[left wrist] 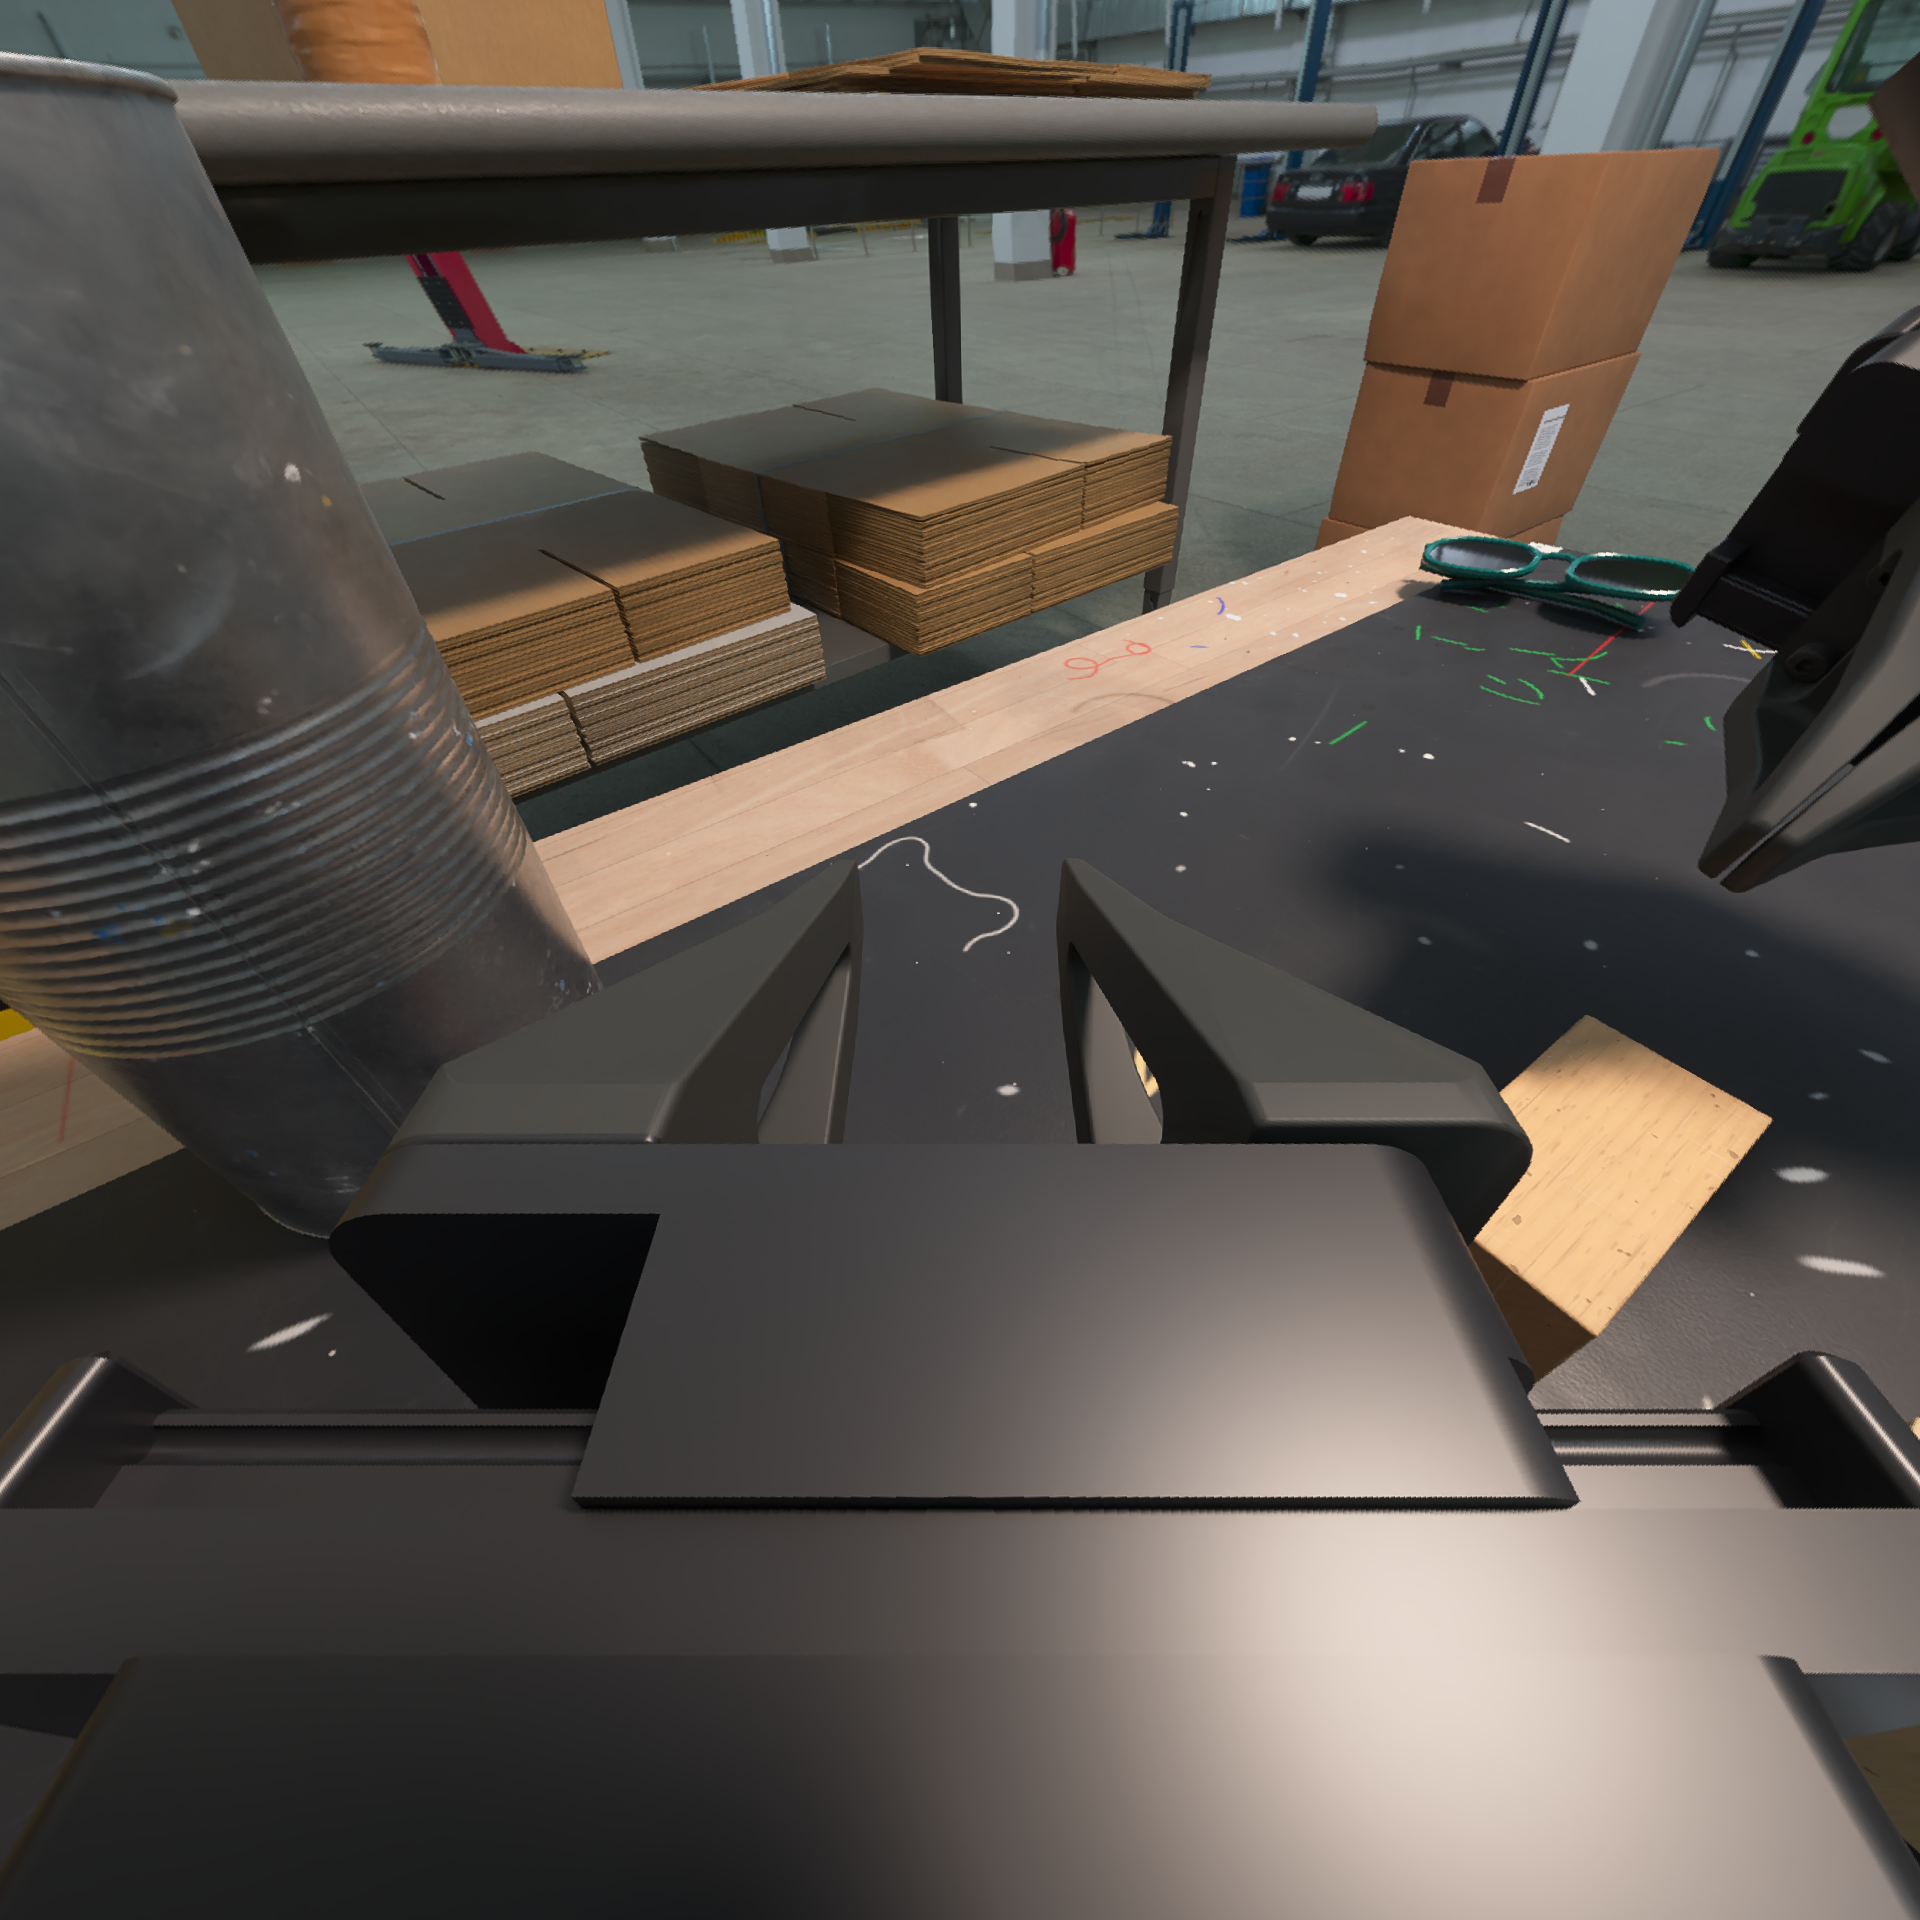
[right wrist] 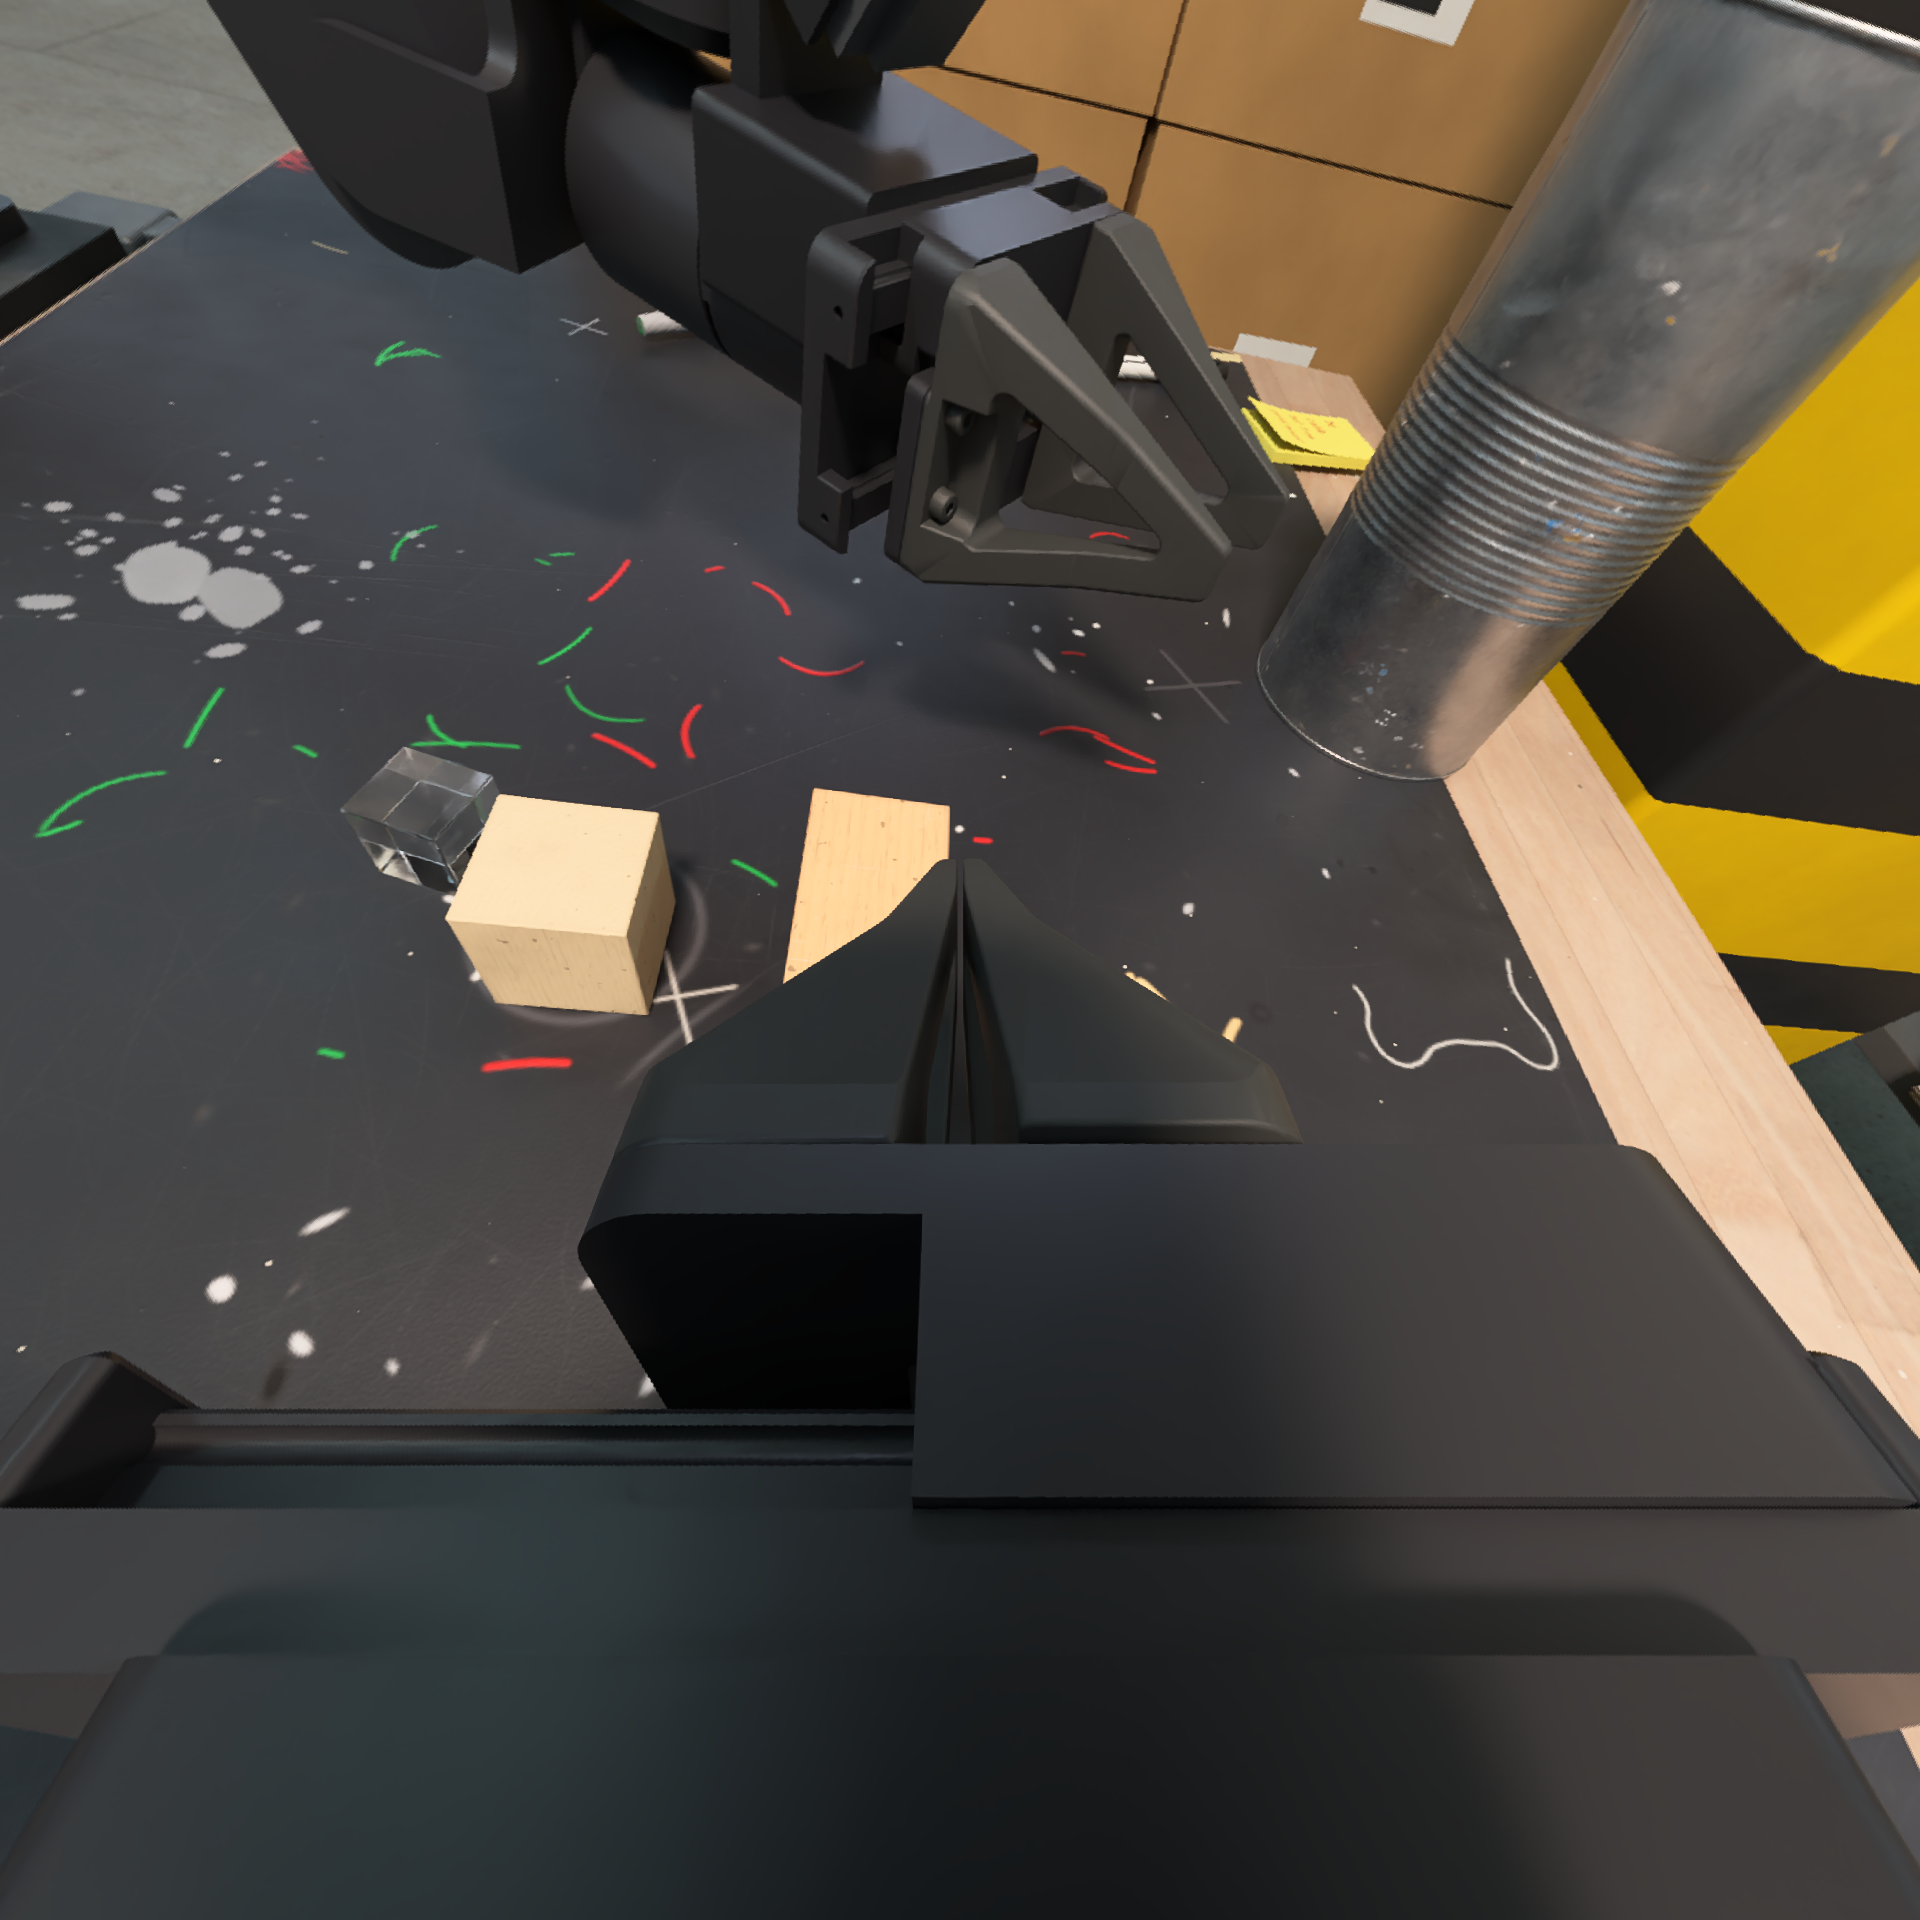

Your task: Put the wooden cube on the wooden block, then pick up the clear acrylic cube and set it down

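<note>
In the right wrist view a pale wooden cube [right wrist: 566, 899] stands on the black mat, with the clear acrylic cube [right wrist: 421, 816] touching its far-left corner. The flat wooden block [right wrist: 868, 873] lies just right of the cube, partly hidden behind my right gripper [right wrist: 958, 868], which is shut and empty above the block's near end. My left gripper [left wrist: 961, 894] is open and empty above the mat, with the wooden block [left wrist: 1621, 1174] low to its right. The left gripper also shows in the right wrist view [right wrist: 1252, 551], and the right gripper in the left wrist view [left wrist: 1730, 878].
A tall metal pipe [right wrist: 1558, 468] stands near the mat's edge, close to the left gripper's left side [left wrist: 208, 623]. Green glasses [left wrist: 1558, 577] lie at the mat's far corner. Yellow sticky notes [right wrist: 1309, 436] lie on the wooden table border [left wrist: 831, 769]. Cardboard boxes [left wrist: 1507, 343] stand beyond.
</note>
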You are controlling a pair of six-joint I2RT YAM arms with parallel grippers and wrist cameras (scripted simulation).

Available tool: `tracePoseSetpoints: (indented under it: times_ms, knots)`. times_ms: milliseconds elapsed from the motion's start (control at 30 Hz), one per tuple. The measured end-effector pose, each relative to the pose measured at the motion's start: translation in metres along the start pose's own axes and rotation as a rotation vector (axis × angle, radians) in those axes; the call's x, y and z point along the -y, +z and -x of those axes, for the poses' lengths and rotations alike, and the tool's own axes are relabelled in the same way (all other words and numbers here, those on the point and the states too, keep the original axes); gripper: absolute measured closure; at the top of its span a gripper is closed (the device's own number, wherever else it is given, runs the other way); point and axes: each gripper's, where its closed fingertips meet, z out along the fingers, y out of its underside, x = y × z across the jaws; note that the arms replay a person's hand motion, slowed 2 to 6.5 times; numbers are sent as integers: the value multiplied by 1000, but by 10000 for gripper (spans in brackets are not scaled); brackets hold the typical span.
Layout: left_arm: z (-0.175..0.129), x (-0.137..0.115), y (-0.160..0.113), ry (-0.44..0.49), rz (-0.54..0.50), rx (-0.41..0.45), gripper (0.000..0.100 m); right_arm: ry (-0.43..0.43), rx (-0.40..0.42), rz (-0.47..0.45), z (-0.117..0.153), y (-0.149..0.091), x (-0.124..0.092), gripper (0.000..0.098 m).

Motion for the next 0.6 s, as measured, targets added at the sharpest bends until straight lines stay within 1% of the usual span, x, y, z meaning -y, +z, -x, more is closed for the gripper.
tracePoseSetpoints:
  times_ms: [233,400,500,600]
  knots:
    - [-2,-1,1,33,7,4,682,12,-53,-31,-9,-3,-1,969]
    - [-8,-5,2,64,25,-15,682,12,-82,-28,-15,-6,-3,969]
    - [-15,-8,3,86,38,-55,682,17,-93,-16,-19,-5,-8,969]
    - [-27,-11,3,108,62,-132,682,26,-104,-2,-23,-5,-15,969]
